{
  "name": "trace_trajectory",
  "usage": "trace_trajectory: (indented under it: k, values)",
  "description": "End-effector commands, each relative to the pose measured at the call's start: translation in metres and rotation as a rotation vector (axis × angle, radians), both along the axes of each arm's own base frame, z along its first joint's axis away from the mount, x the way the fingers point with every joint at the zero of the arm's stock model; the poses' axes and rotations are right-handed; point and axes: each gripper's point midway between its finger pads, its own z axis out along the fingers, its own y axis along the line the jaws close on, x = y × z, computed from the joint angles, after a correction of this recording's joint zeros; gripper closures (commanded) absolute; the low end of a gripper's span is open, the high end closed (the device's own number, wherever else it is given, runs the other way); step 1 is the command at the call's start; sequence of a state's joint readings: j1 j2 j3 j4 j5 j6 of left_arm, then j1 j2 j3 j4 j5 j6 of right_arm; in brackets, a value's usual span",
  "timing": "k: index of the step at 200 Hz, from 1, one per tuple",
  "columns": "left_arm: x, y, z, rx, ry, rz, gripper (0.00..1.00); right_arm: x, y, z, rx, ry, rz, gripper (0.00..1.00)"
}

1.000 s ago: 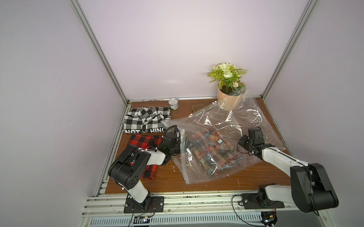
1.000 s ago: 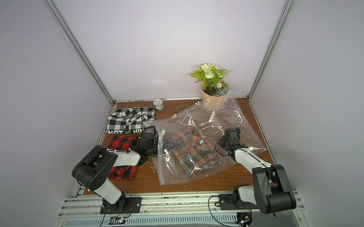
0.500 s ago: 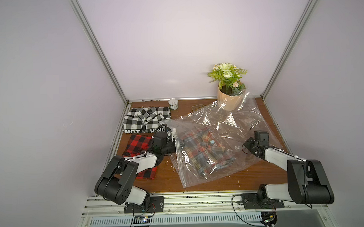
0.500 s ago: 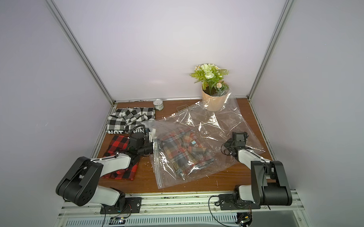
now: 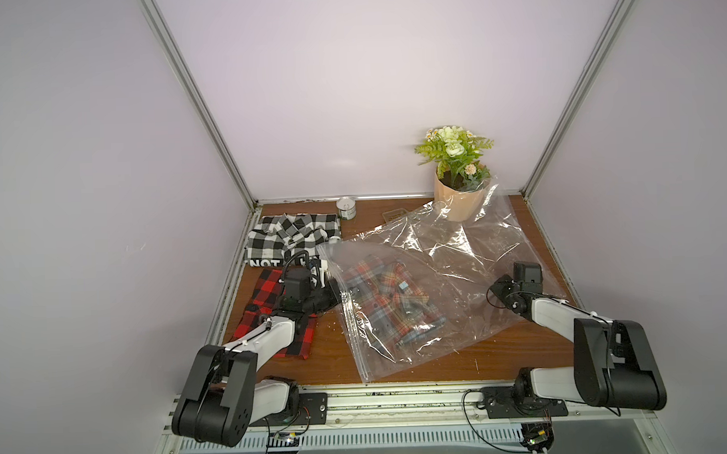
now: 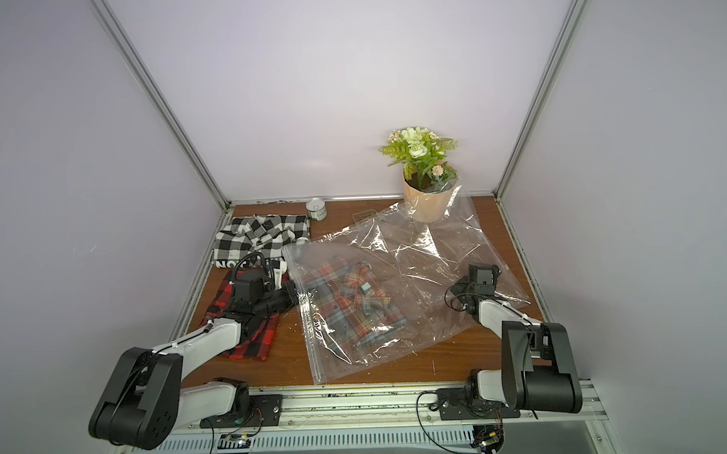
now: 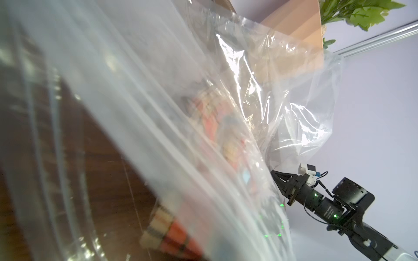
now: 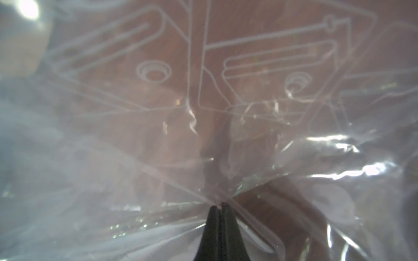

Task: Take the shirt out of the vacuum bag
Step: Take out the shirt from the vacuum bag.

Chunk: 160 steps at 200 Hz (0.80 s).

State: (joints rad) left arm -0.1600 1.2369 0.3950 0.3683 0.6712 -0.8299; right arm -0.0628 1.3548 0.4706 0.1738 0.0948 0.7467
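Slack at the mouth matters: with the left hand (image 5: 334,297) closed on the shirt at the left zip edge of the vacuum bag (image 5: 458,249) and the right hand (image 8: 218,204) pinching the bag's right side, the shirt (image 5: 387,304) inside, mid-surface, is being drawn out through the open mouth.

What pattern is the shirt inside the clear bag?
Red, blue-grey, cream plaid shirt, clearest in a top view.

Table (image 5: 324,354) front strip was clear, rest crowded.
The vacuum bag (image 5: 458,249) covered the middle up to the flowerpot (image 5: 456,200); red plaid shirt (image 5: 268,289) and checked shirt (image 5: 287,235) filled the left side.
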Motion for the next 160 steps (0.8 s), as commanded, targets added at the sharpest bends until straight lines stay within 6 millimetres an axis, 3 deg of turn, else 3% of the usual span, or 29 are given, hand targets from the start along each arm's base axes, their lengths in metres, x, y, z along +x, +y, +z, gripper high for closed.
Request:
trace_trajectory:
  k: [1,86,124,160]
  values:
    - [0.001,0.012,0.015,0.011,-0.04,0.013,1.0,-0.009,-0.004,-0.01,-0.006,0.035,-0.006,1.0]
    - [-0.014,0.054,0.012,0.045,0.017,0.124,1.0,-0.005,-0.008,-0.006,-0.001,0.019,-0.011,1.0]
    - [-0.024,0.076,0.001,0.109,0.074,0.194,1.0,-0.005,-0.009,-0.007,0.005,0.018,-0.012,1.0]
    - [-0.022,0.09,0.015,0.102,0.053,0.238,1.0,-0.005,-0.01,-0.007,0.008,0.017,-0.014,1.0]
